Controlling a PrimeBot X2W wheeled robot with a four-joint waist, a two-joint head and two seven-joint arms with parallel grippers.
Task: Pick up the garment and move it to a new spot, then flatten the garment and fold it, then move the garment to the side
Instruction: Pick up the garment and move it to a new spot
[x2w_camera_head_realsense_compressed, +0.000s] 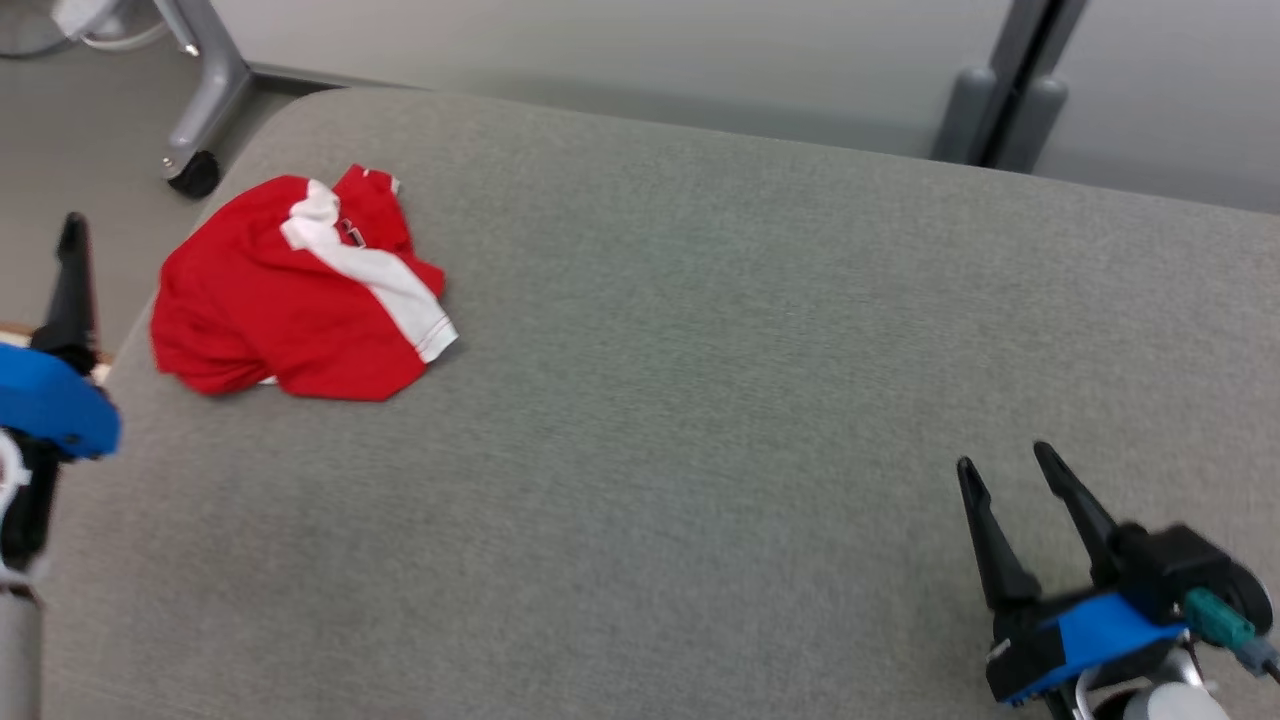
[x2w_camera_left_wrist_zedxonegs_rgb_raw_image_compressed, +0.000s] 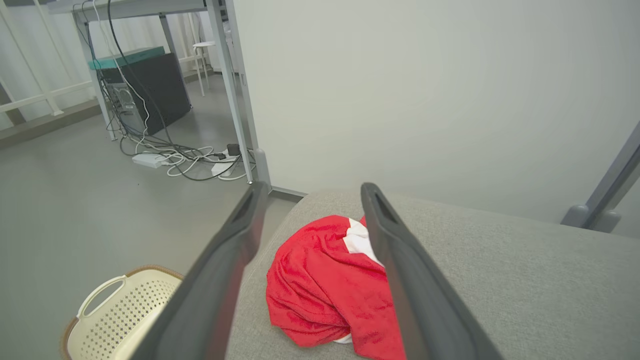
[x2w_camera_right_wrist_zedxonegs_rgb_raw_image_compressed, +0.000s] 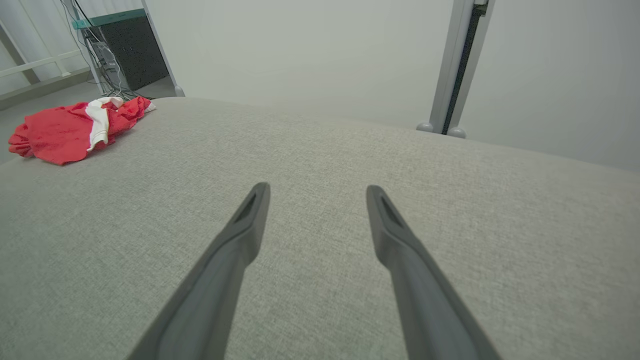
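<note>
Watching a red garment (x2w_camera_head_realsense_compressed: 290, 300) with a white band; it is lying crumpled near the far left corner of the grey fabric worktop (x2w_camera_head_realsense_compressed: 700, 400), close to the left edge. It is sitting bunched, not flat, with the white strip running across its top folds. Nothing is touching it.

I am holding the left claw (x2w_camera_left_wrist_zedxonegs_rgb_raw_image_compressed: 314, 195) wide, with nothing between the fingers. In the head view one dark finger (x2w_camera_head_realsense_compressed: 72, 270) is pointing up just off the worktop's left edge, over the floor, near the garment but apart from it. In the left wrist view the garment (x2w_camera_left_wrist_zedxonegs_rgb_raw_image_compressed: 320, 290) is showing in the gap between the two fingers, and one finger is covering its white part.

I am also keeping the right claw (x2w_camera_head_realsense_compressed: 1005, 458) wide and empty. It is hanging over the near right part of the worktop, well apart from the garment. In the right wrist view its fingers (x2w_camera_right_wrist_zedxonegs_rgb_raw_image_compressed: 235, 240) are spreading over bare grey fabric, and the garment (x2w_camera_right_wrist_zedxonegs_rgb_raw_image_compressed: 55, 132) is sitting small at the far left corner.

A cream laundry basket (x2w_camera_left_wrist_zedxonegs_rgb_raw_image_compressed: 125, 310) with a perforated wall is standing on the floor beside the worktop's left edge. Further off, white and black cables (x2w_camera_left_wrist_zedxonegs_rgb_raw_image_compressed: 190, 160) are trailing across the floor by a dark computer tower (x2w_camera_left_wrist_zedxonegs_rgb_raw_image_compressed: 145, 90) under a desk. A grey frame leg with a black caster (x2w_camera_head_realsense_compressed: 193, 172) is standing just beyond the far left corner. A pale wall is running behind the far edge.
</note>
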